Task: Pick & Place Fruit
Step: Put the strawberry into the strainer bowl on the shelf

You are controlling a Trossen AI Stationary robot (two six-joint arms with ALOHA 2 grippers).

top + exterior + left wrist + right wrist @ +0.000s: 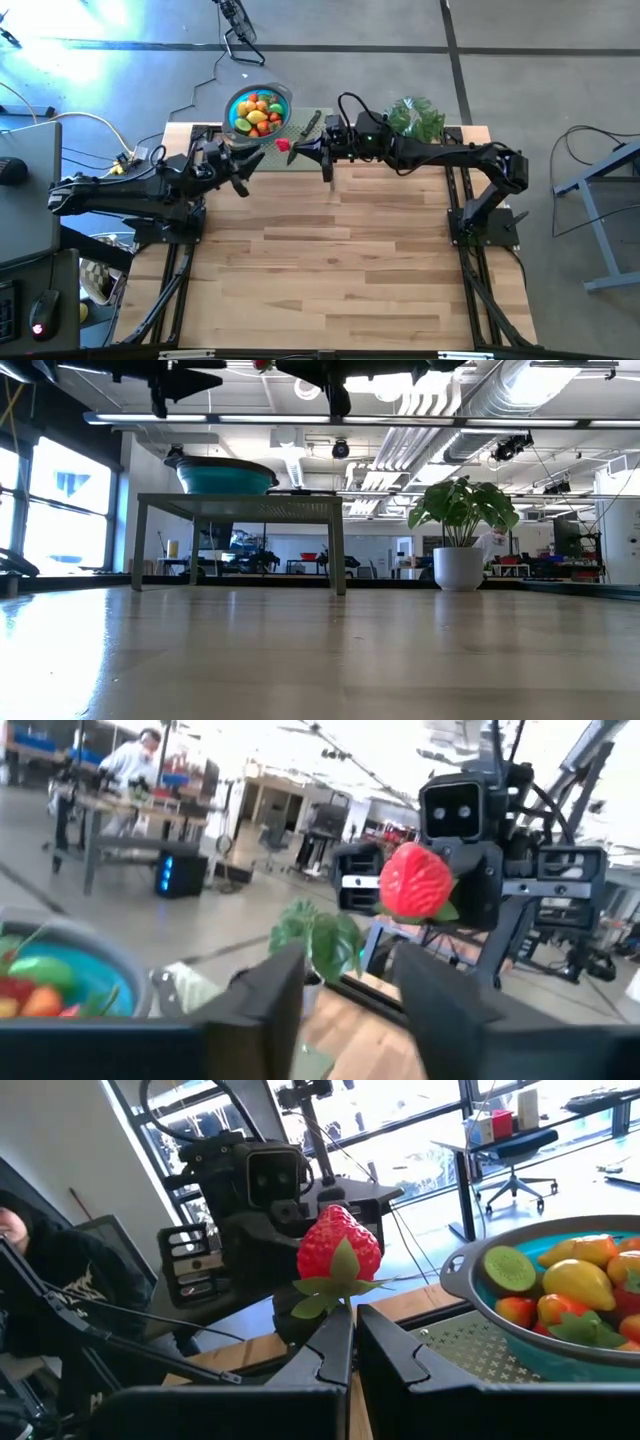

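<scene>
A red toy strawberry with green leaves hangs high above the table, with my right gripper shut on it. My left gripper stands open just to the strawberry's left, facing it and touching nothing. It also shows in the high view. A blue bowl at the far edge, on a raised grey rack, holds several fruit pieces in red, orange, yellow and green. My right gripper pinches the strawberry's green leafy cap between its two fingertips. The fingers lie level and come from the table's right. The red body sticks out past the fingertips toward the left gripper, lifted clear of the table and the rack.
A black-handled knife lies on the rack right of the bowl. A potted green plant stands at the far edge beside the right arm. The wooden table stretches bare toward the near edge. A person is in the room beyond.
</scene>
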